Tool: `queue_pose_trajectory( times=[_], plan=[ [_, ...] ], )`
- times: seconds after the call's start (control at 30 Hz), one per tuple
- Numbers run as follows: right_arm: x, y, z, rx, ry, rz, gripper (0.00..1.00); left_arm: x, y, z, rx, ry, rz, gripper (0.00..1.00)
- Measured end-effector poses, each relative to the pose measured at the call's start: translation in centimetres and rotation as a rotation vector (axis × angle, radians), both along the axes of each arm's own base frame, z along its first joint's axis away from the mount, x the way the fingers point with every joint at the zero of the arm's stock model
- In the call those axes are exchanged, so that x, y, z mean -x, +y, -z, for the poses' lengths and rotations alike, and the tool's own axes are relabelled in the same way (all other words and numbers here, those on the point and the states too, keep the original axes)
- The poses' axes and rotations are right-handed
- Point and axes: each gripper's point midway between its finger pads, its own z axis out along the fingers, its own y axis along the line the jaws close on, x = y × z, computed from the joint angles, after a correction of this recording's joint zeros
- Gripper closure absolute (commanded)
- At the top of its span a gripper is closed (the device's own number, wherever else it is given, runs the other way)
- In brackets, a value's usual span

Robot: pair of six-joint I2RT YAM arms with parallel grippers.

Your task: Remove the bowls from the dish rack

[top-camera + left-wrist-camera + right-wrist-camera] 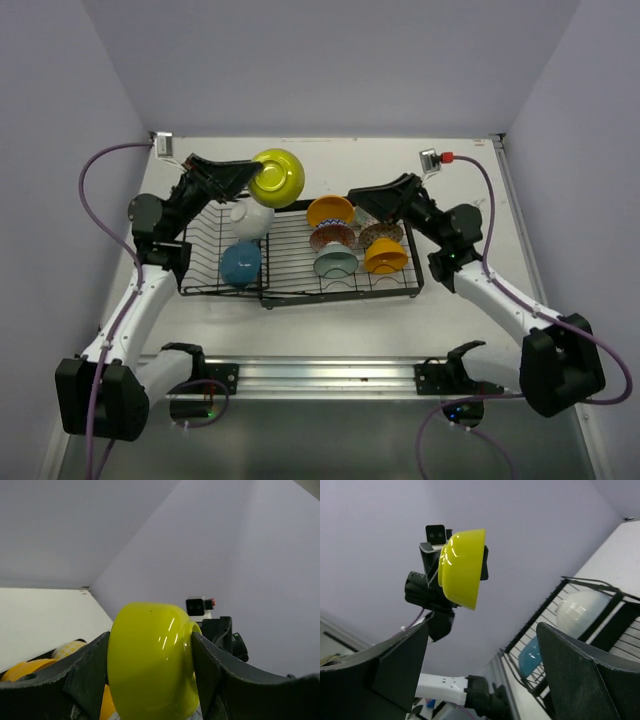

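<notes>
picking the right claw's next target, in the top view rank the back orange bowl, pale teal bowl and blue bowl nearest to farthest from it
1. back orange bowl, just left of the right claw, at the rack's far edge
2. pale teal bowl, middle, toward the rack's near edge
3. blue bowl, in the rack's left section

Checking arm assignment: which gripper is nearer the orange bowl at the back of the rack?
Right. The right gripper is open just beside that orange bowl; the left gripper holds a yellow bowl farther off on the other side.
</notes>
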Motion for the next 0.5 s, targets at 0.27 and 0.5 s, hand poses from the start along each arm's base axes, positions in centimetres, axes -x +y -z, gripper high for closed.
queue_pose_trajectory(
  times=[0.27,0.5],
  plan=[
    [2.0,3.9,-1.0,-0.123,0.01,-0.193,0.09,3.0,-4.8,-1.7,0.019,-0.121,0.183,1.0],
    [3.9,4.5,-3.7,-0.192,-0.058,-0.262,0.09,3.0,-6.3,-0.9,0.022,-0.105,0.23,1.0]
  ],
)
